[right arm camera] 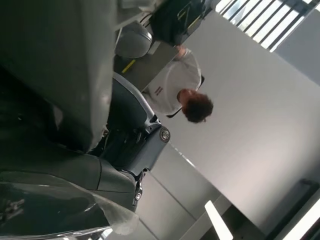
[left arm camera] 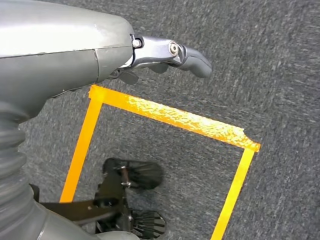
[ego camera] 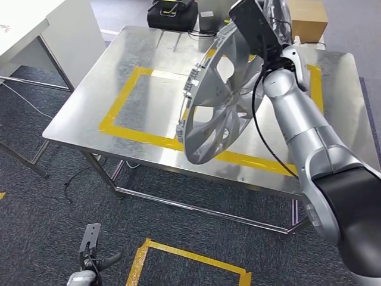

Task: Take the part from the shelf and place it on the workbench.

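Right hand [ego camera: 269,44] grasps the silver wheel cover [ego camera: 220,98] by its rim at about 1 o'clock, holding it tilted on edge above the steel counter [ego camera: 81,113]; left hand [left arm camera: 170,52] hangs over the carpet, released, fingers extended

Your right hand [right arm camera: 124,135] gripping the silver part [right arm camera: 60,65] close against its dark fingers, beyond the hand a person in a white shirt [right arm camera: 177,82] sitting by a pale wall [right arm camera: 256,130]
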Motion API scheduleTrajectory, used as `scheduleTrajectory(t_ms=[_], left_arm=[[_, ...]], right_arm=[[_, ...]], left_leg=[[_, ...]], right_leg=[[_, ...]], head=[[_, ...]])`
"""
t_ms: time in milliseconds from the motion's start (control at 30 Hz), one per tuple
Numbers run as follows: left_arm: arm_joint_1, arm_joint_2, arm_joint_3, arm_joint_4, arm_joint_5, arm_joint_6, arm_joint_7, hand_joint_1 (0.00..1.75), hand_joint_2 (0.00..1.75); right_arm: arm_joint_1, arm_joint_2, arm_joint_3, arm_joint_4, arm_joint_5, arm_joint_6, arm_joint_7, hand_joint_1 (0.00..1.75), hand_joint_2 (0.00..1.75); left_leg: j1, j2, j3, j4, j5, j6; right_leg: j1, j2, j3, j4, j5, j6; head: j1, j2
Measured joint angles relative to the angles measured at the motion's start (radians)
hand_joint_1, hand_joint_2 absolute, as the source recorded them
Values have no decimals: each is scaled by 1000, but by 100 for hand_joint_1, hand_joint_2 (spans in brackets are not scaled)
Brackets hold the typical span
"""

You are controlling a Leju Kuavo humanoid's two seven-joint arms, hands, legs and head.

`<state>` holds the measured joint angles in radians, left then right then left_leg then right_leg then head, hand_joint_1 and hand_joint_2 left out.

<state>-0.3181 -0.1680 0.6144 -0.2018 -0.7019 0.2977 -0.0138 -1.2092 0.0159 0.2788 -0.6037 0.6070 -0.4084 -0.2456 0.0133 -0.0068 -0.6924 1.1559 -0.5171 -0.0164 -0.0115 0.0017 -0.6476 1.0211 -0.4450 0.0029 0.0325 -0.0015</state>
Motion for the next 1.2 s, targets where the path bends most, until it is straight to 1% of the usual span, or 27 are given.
scheduleTrajectory(t_ms=[67, 100, 133, 167, 200, 233, 267, 300, 367, 433, 500, 567, 600, 633, 667, 700, 733, 767, 800, 933, 967, 1033, 1067, 1100, 1133, 1167, 1200], left_arm=[[1, 3, 1, 0, 2, -6, -2, 0, 175], [3, 4, 2, 0, 3, -10, -4, 0, 175], [4, 5, 3, 0, 4, -14, -6, 0, 175], [5, 5, 4, 0, 5, -16, -7, 0, 175], [5, 7, 4, 0, 5, -16, -8, 0, 175], [5, 8, 5, 0, 5, -17, -8, 0, 175], [4, 10, 6, 0, 5, -17, -8, 0, 175], [3, 11, 6, 0, 5, -17, -8, 0, 175], [3, 11, 7, 0, 5, -17, -9, 0, 175], [3, 11, 8, 0, 5, -17, -9, 0, 175], [0, 11, 10, 0, 7, -24, -10, 0, 175], [1, 9, 15, 0, 15, -33, -15, 0, 175], [4, 9, 19, 0, 18, -37, -17, 0, 175], [7, 9, 23, 0, 21, -41, -21, 0, 175], [10, 9, 26, 0, 22, -45, -24, 0, 175], [13, 10, 29, 0, 22, -49, -26, 0, 175], [15, 12, 31, 0, 22, -51, -27, 0, 175], [17, 14, 33, 0, 20, -52, -26, 0, 175], [19, 17, 35, 0, 17, -50, -25, 0, 175], [29, 32, 46, 0, 5, -42, -14, 0, 175], [30, 36, 48, 0, 2, -41, -13, 0, 175], [30, 41, 50, 0, -2, -41, -10, 0, 175], [29, 44, 51, 0, -5, -41, -9, 0, 175], [29, 46, 51, 0, -10, -43, -7, 0, 175], [28, 47, 51, 0, -15, -44, -5, 0, 175], [27, 47, 51, 0, -21, -46, -4, 0, 175], [24, 48, 51, 0, -27, -48, -2, 0, 175]], right_arm=[[-15, -22, -10, 23, 21, -20, 28, 175, 175], [-19, -35, -16, 35, 28, -26, 41, 175, 175], [-23, -47, -24, 45, 31, -28, 49, 175, 175], [-26, -57, -34, 53, 34, -29, 52, 175, 175], [-30, -65, -42, 59, 35, -29, 51, 175, 175], [-36, -71, -48, 64, 35, -30, 50, 175, 175], [-41, -76, -53, 71, 36, -31, 48, 175, 175], [-45, -81, -56, 77, 36, -33, 48, 175, 175], [-48, -90, -62, 87, 36, -35, 48, 175, 175], [-48, -96, -67, 92, 38, -37, 49, 175, 175], [-49, -103, -71, 99, 50, -42, 61, 175, 175], [-44, -119, -71, 115, 90, -51, 88, 175, 175], [-40, -132, -70, 125, 123, -57, 108, 175, 175], [-36, -148, -66, 137, 162, -61, 131, 175, 175], [-33, -165, -61, 149, 204, -64, 155, 175, 175], [-31, -183, -55, 160, 243, -64, 179, 175, 175], [-31, -198, -50, 173, 276, -61, 200, 175, 175], [-30, -212, -44, 186, 302, -53, 218, 175, 175], [-28, -222, -40, 198, 323, -41, 235, 175, 175], [-32, -252, -26, 236, 378, 50, 301, 175, 175], [-34, -257, -23, 244, 386, 72, 311, 175, 175], [-36, -261, -20, 256, 392, 127, 334, 175, 175], [-39, -261, -19, 265, 393, 173, 351, 175, 175], [-42, -262, -19, 275, 393, 241, 374, 175, 175], [-43, -264, -19, 286, 394, 311, 397, 175, 175], [-42, -265, -20, 295, 394, 379, 419, 175, 175], [-40, -268, -20, 303, 394, 434, 437, 175, 175]], left_leg=[[2, 1, -61, 121, -40, -4], [2, 1, -79, 150, -40, -4], [2, 1, -81, 144, -21, -2], [2, 1, -66, 101, 14, 1], [1, 1, -41, 36, 54, 6], [-1, 1, -16, -23, 83, 11], [-3, 2, 6, -72, 98, 16], [-5, 2, 19, -99, 99, 20], [-7, 1, 29, -116, 88, 26], [-4, 1, 36, -128, 90, 34], [-2, 2, 41, -137, 92, 41], [-1, 1, 43, -137, 90, 45], [0, -1, 44, -136, 89, 46], [1, -4, 45, -135, 88, 46], [4, -6, 47, -133, 85, 44], [5, -9, 48, -131, 82, 40], [5, -10, 48, -127, 78, 35], [3, -11, 47, -122, 74, 29], [2, -11, 45, -119, 73, 24], [3, -5, 48, -110, 62, 7], [4, -3, 39, -83, 45, 4], [4, 1, -9, 29, -8, 0], [4, 1, -39, 96, -34, 0], [3, 1, -61, 143, -47, 2], [1, 1, -68, 157, -44, 6], [-2, 1, -56, 134, -25, 13], [-8, 1, -25, 77, 6, 25]], right_leg=[[0, 2, 5, 1, -4, -5], [1, 3, 8, 1, -6, -5], [1, 4, 11, 1, -9, -5], [2, 4, 15, 1, -11, -4], [2, 6, 18, 2, -14, -2], [3, 8, 19, 2, -16, 1], [4, 10, 19, 2, -17, 5], [4, 12, 17, 2, -18, 9], [4, 12, 15, 0, -17, 19], [2, 10, 5, 12, -30, 27], [1, 9, -36, 94, -76, 32], [0, 9, -100, 222, -123, 37], [-1, 9, -123, 261, -126, 41], [-3, 8, -130, 263, -110, 45], [-7, 7, -118, 226, -78, 50], [-11, 4, -92, 160, -38, 55], [-12, 1, -60, 98, -10, 59], [-12, -1, -35, 46, 5, 58], [-11, -2, -19, 19, 7, 55], [-8, 2, -4, 9, -2, 24], [-9, 3, 1, 7, -3, 16], [-8, 7, 8, 5, -5, 5], [-6, 10, 9, 5, -5, 2], [-4, 13, 11, 5, -6, 1], [-1, 15, 12, 5, -5, 0], [3, 17, 13, 5, -5, -1], [7, 18, 14, 5, -4, -2]], head=[[0, 0], [0, 0], [0, 0], [0, 0], [0, 0], [0, 0], [0, 0], [1, 0], [1, 0], [2, 0], [3, 0], [3, 0], [4, 0], [4, 0], [4, 0], [5, 0], [5, 0], [5, 0], [5, 0], [4, 0], [4, 0], [2, 0], [1, 0], [1, 0], [1, 0], [1, 0], [1, 0]])
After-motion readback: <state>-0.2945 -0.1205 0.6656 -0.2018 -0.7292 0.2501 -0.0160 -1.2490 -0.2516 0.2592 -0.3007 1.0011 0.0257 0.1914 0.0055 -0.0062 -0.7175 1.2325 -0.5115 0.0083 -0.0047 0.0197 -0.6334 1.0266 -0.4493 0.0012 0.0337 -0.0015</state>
